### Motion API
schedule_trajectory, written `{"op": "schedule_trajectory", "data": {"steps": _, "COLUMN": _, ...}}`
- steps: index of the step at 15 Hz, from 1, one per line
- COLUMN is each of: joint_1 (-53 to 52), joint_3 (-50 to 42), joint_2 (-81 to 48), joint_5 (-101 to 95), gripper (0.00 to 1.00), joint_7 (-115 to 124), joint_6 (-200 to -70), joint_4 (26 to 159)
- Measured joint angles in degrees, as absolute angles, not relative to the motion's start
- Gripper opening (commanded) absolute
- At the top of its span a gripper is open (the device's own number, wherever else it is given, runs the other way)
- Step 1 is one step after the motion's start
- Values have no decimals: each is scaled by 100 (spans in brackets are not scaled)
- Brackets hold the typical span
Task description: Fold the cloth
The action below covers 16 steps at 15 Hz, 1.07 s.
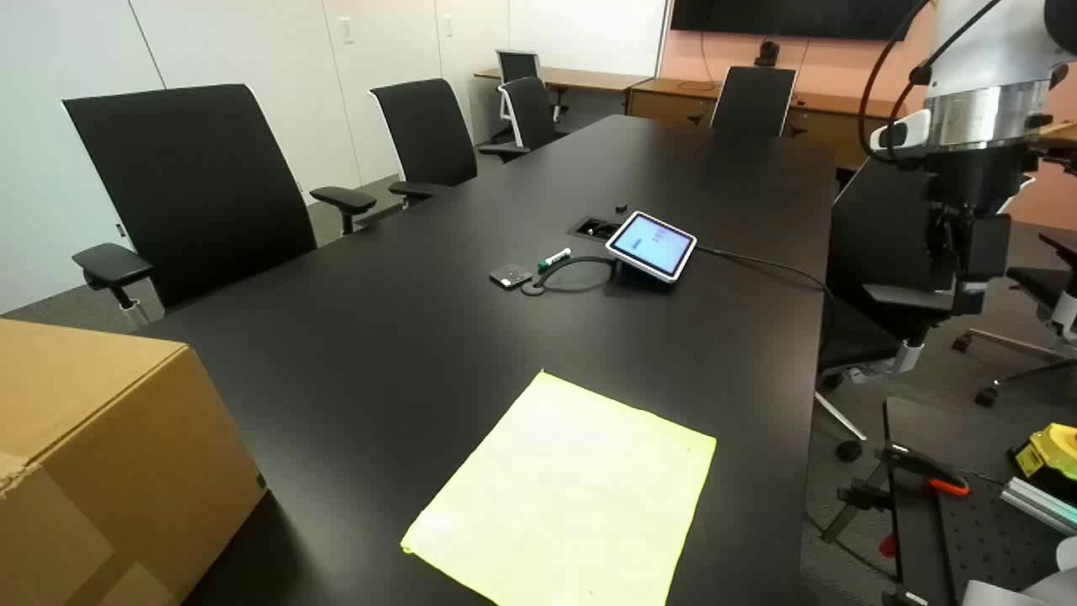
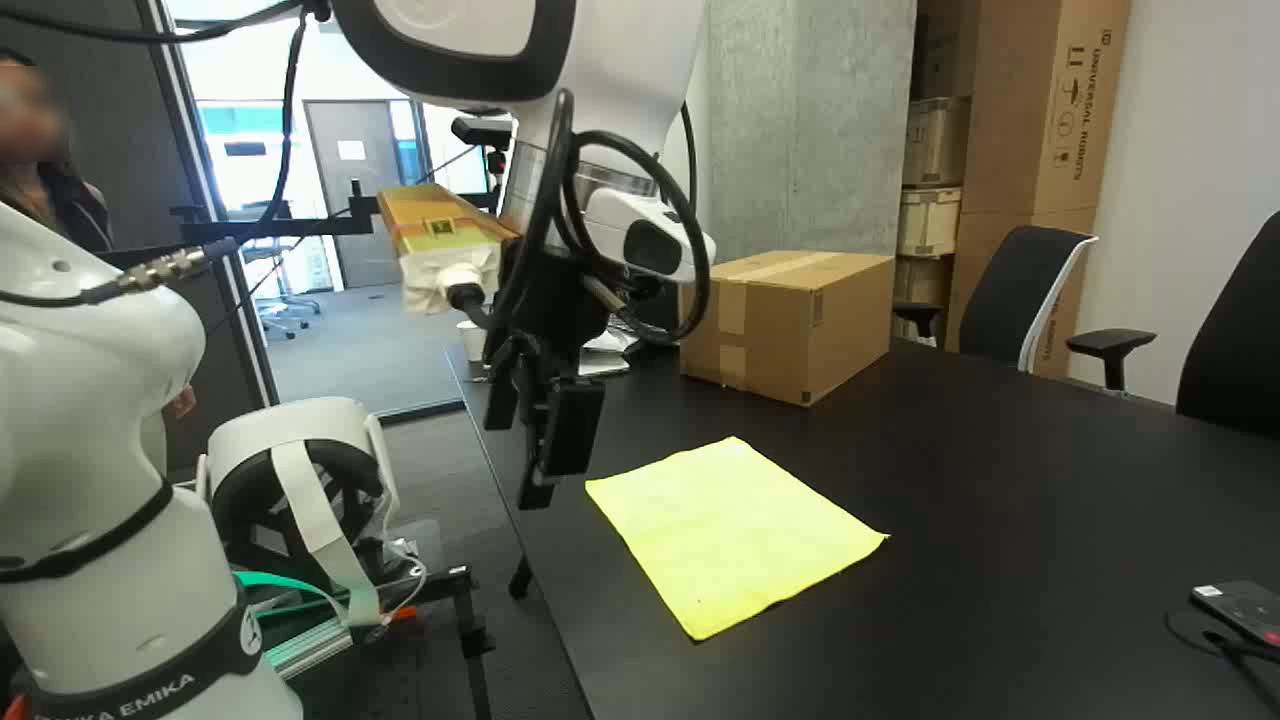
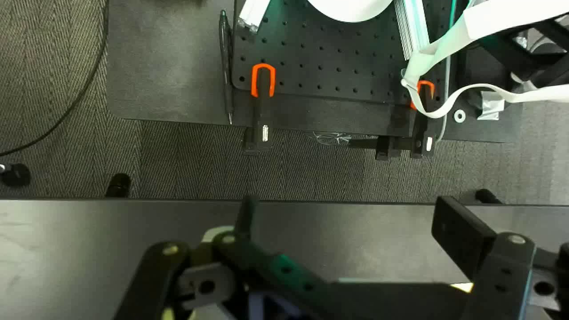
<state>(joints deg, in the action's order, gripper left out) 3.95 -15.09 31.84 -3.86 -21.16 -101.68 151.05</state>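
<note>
The hand (image 3: 351, 226) hangs raised near the edge of the worktop (image 1: 336, 396), its two fingers set wide apart in the wrist view. The worktop is long and black, the largest thing, with dark office chairs (image 1: 198, 194) standing along it. A taped cardboard box (image 2: 785, 325) sits on it in both exterior views. Next in size comes the yellow cloth (image 2: 735, 540), lying flat and spread out on the worktop, near the box but apart from it, and apart from the hand as well; all four corners show in an exterior view. Well apart from the cloth, a tablet (image 1: 652, 246) with a lit screen stands tilted. Near it lie a dark square item (image 1: 511, 276), too small to identify, and a marker (image 1: 554, 259) with a green cap.
</note>
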Motion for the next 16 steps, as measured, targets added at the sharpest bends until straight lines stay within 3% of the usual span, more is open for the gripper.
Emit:
{"op": "schedule_trajectory", "data": {"steps": 8, "joint_1": 366, "joint_3": -1465, "joint_2": 3120, "joint_5": -369, "gripper": 100, "joint_7": -2194, "joint_6": -10304, "joint_4": 15111}}
{"op": "schedule_trajectory", "data": {"steps": 16, "joint_1": -169, "joint_3": -1259, "joint_2": 2158, "joint_5": 430, "gripper": 100, "joint_7": -2342, "joint_6": -12459, "joint_4": 15623}}
